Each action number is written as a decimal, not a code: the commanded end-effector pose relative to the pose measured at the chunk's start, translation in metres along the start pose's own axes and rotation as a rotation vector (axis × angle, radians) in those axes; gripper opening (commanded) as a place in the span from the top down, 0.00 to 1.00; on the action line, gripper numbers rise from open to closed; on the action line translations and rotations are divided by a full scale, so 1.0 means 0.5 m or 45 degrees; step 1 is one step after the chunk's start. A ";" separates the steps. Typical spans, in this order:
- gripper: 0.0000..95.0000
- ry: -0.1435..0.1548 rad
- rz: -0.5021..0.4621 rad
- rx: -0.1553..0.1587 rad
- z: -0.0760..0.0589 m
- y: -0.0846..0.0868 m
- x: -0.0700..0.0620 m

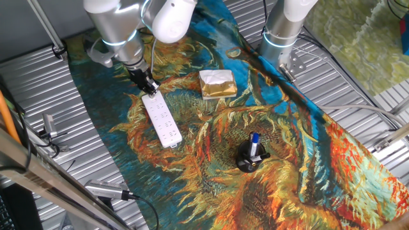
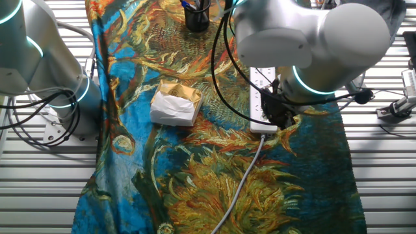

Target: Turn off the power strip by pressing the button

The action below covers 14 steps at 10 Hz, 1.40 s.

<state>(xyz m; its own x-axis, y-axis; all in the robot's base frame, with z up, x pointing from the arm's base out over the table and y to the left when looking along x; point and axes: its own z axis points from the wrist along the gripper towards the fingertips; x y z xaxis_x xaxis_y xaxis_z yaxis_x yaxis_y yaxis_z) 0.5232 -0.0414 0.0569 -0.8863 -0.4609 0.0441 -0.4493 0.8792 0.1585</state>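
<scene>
The power strip (image 1: 162,120) is a long white bar with small dark socket holes, lying on the patterned cloth. It also shows in the other fixed view (image 2: 261,97), with its cord running toward the near edge. My gripper (image 1: 149,86) points down at the strip's cord end and its tip touches or nearly touches the strip there. In the other fixed view the gripper (image 2: 279,116) sits over that same end and covers it. The button is hidden under the gripper. No view shows a gap or contact between the fingertips.
A gold-wrapped block (image 1: 217,84) lies right of the strip, also in the other view (image 2: 175,104). A black pen holder (image 1: 251,158) stands further along the cloth. A second arm's base (image 1: 281,38) stands at the cloth's edge. Metal slats surround the cloth.
</scene>
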 end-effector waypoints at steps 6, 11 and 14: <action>1.00 0.046 0.022 -0.006 0.006 -0.002 0.004; 1.00 0.088 0.018 -0.047 0.031 -0.016 0.001; 1.00 0.094 0.012 -0.085 0.030 -0.015 0.001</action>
<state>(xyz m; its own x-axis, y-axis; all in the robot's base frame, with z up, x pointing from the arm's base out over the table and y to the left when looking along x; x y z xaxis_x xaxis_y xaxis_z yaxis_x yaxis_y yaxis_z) 0.5234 -0.0464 0.0414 -0.8790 -0.4620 0.1181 -0.4301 0.8751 0.2218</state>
